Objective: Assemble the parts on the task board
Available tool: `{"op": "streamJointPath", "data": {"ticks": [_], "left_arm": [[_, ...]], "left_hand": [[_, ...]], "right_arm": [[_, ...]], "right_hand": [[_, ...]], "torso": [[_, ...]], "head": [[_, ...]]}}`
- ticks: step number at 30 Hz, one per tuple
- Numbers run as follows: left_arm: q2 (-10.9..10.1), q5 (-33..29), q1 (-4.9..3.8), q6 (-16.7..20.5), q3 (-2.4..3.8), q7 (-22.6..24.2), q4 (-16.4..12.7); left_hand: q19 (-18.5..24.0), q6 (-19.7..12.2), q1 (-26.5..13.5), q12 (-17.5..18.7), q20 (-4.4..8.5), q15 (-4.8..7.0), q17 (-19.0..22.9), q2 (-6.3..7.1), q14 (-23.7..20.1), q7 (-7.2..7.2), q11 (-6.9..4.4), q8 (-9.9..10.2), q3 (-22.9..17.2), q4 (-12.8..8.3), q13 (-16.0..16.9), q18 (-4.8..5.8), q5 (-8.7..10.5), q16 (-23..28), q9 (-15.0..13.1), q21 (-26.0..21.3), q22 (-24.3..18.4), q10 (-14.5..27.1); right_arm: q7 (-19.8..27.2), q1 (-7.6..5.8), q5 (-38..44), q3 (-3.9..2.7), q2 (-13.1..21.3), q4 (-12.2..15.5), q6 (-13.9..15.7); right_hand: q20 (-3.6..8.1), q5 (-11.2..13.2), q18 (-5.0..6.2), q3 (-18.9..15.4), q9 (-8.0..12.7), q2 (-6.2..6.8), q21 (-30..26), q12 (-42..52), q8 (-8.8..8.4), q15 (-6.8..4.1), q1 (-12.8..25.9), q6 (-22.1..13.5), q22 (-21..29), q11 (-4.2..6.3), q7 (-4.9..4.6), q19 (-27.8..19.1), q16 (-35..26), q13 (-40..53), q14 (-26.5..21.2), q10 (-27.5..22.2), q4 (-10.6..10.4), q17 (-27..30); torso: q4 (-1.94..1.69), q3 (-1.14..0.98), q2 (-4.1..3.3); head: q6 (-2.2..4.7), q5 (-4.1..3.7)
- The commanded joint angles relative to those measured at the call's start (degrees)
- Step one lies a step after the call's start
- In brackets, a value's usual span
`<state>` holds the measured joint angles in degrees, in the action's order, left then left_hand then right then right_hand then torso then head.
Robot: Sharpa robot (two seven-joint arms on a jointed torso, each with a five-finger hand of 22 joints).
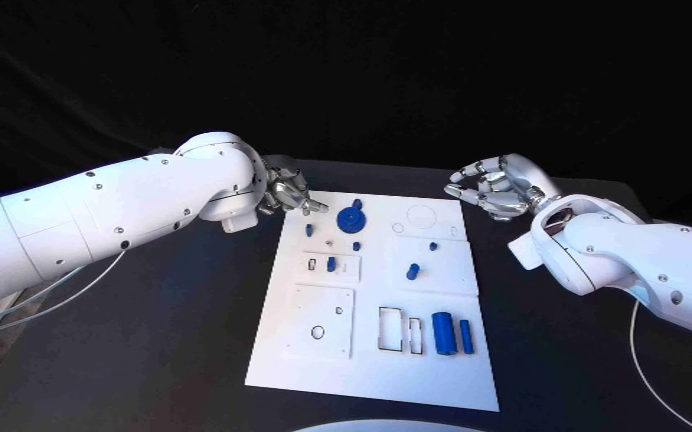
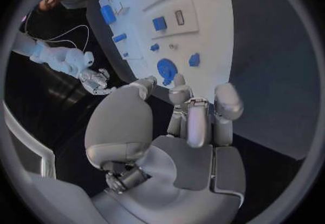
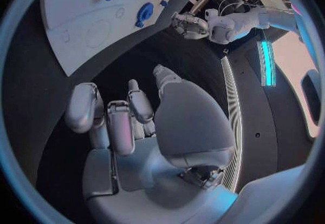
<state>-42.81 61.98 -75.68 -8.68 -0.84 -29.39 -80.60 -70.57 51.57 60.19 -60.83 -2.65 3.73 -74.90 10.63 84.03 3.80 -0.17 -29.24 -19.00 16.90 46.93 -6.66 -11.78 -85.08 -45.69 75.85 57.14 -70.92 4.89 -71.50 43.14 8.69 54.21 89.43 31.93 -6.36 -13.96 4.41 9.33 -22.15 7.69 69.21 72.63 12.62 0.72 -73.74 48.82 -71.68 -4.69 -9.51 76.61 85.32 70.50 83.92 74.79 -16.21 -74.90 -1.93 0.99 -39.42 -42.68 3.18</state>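
Bright light from above is falling on the flat white rectangular task board (image 1: 372,372), which is glaring against the matte black table (image 1: 173,352) and dark backdrop. Both wrist views are bending straight edges strongly near their circular rims, where detail is blurring.

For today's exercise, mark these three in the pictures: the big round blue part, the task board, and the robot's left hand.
big round blue part (image 1: 351,220), head view, on its disc face.
task board (image 1: 375,377), head view, on its bare near edge.
left hand (image 1: 287,192), head view, on the hand's middle.
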Motion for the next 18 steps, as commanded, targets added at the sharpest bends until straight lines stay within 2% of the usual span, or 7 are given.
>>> {"op": "streamJointPath", "data": {"ticks": [1, 6, 18], "left_arm": [[0.8, 2.6, -0.3, -4.2, 0.04, 0.1, 0.9], [1.9, 4.7, -0.46, -5.8, 0.0, 0.1, 3.0], [5.0, 6.7, -0.16, -9.1, -0.67, 0.0, 8.4]], "left_hand": [[0.9, -0.2, 0.9, 3.2, -0.22, -0.58, -3.7, -0.36, 3.0, 0.81, 0.5, 1.4, 0.6, 0.0, -3.9, -0.07, -0.13, 0.3, 0.7, -0.6, -1.0, 2.4], [1.5, -1.6, 1.4, 8.2, -0.84, -1.36, -3.5, -0.96, 2.8, 1.84, 1.42, 4.0, 1.5, 0.0, -9.9, -0.24, -0.13, 0.4, 2.2, -1.2, -1.9, 6.0], [1.6, -1.6, 1.6, 8.7, -1.0, -1.52, -3.4, -1.19, 2.8, 2.0, 1.58, 4.5, 1.6, 0.0, -10.5, -0.27, -0.15, 0.4, 2.6, -1.3, -2.0, 6.3]], "right_arm": [[0.4, 0.04, 0.2, 0.0, -0.1, 0.0, -0.1], [0.3, 0.04, 0.2, 0.0, -0.1, 0.0, -0.2], [0.2, 0.04, 0.2, 0.0, -0.1, -0.2, -0.2]], "right_hand": [[0.03, 0.2, 1.12, -0.2, -0.1, 0.16, -0.4, -0.2, 0.2, -0.42, 0.4, -0.4, 0.0, 0.12, 0.1, -0.4, -0.2, 0.0, 2.7, -0.4, -0.3, -0.7], [0.03, 0.2, 1.09, -0.2, -0.1, 0.09, -0.3, -0.2, 0.25, -0.41, 0.4, -0.5, 0.0, 0.11, 0.1, -0.3, -0.2, 0.0, 2.7, -0.4, -0.3, -0.8], [0.03, 0.2, 1.09, -0.2, -0.1, 0.09, -0.3, -0.2, 0.25, -0.41, 0.4, -0.5, 0.0, 0.11, 0.1, -0.3, -0.2, 0.0, 2.7, -0.4, -0.3, -0.8]], "torso": [[0.0, 0.14, -0.12], [-0.08, 0.07, 0.0], [-0.01, 0.18, -0.13]], "head": [[0.0, 0.05], [-0.19, 0.13], [-0.19, 0.36]]}}
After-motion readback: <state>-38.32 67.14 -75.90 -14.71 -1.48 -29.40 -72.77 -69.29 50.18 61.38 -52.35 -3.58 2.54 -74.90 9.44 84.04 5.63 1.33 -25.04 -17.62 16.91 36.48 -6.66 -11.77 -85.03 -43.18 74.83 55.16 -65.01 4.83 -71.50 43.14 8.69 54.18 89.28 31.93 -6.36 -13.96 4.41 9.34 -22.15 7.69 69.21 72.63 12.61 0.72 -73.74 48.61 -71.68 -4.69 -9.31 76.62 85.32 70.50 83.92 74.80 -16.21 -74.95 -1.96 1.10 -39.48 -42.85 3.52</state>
